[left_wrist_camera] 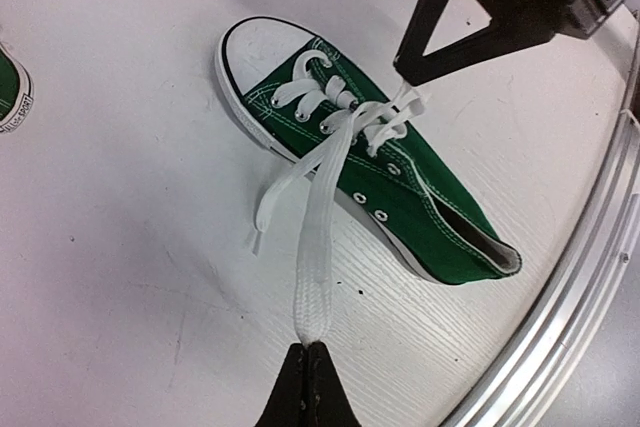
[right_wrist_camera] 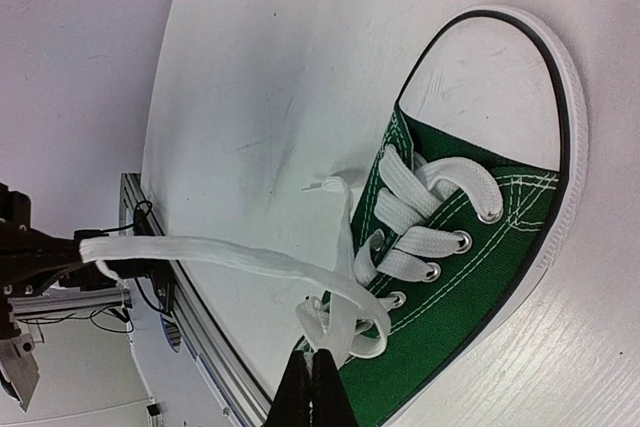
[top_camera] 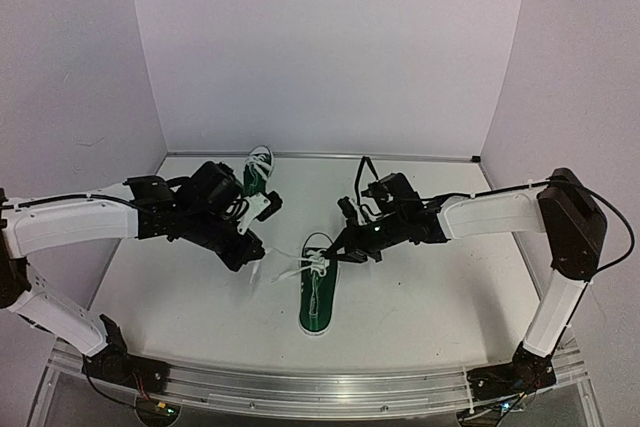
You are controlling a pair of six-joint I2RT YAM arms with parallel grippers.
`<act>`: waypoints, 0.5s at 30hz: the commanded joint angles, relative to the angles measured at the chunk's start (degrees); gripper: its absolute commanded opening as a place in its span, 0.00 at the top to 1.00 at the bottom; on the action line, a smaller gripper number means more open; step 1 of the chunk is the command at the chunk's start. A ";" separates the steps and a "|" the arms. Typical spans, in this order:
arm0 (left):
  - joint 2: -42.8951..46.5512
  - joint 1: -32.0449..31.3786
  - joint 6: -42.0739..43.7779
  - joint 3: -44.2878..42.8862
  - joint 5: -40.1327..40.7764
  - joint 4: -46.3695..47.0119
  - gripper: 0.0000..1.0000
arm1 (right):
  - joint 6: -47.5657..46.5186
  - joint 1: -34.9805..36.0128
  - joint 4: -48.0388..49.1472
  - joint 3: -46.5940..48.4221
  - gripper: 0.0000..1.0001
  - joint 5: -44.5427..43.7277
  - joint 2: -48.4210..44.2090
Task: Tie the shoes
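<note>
Bent low beside the shoe (left_wrist_camera: pixel 425 192); pinching one taut lace (left_wrist_camera: pixel 312 267) in the left gripper (left_wrist_camera: pixel 308 349), apparently another in the right gripper (right_wrist_camera: pixel 312 355).

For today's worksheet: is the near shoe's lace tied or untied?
Untied: lace shows no bow; left fingers and right fingers each pinch one strand.

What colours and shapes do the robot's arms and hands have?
The left arm and right arm have white shells, black joints and thin black cables. The left hand and right hand are black, with fingers tapering to a point.
</note>
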State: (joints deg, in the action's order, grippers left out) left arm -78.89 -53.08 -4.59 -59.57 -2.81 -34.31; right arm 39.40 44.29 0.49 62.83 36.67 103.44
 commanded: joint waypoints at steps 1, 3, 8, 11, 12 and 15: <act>3.56 -1.14 0.58 1.11 -4.13 -3.30 1.00 | 0.41 -0.17 1.41 1.17 1.00 -0.89 0.54; 4.30 -3.63 1.74 2.08 -5.42 -4.69 1.00 | 0.39 -0.19 1.39 1.37 1.00 -0.94 0.70; 6.84 -12.07 2.62 3.51 -11.83 -3.78 1.00 | 0.27 -0.49 1.37 1.92 1.00 -0.85 1.10; 6.67 -15.92 2.26 2.70 -14.99 0.09 1.00 | 0.15 -0.65 1.23 2.33 1.00 -0.65 1.37; 5.85 -16.92 2.36 2.01 -15.38 1.70 1.00 | 0.06 -0.77 1.24 2.43 1.00 -0.62 1.40; 1.40 -18.54 3.60 -0.60 -15.63 5.47 1.00 | -0.26 -0.87 1.09 2.72 1.00 -0.41 1.48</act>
State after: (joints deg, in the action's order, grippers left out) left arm -74.29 -69.92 -2.84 -55.99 -15.19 -35.64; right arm 39.46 43.89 0.42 63.23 36.69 104.17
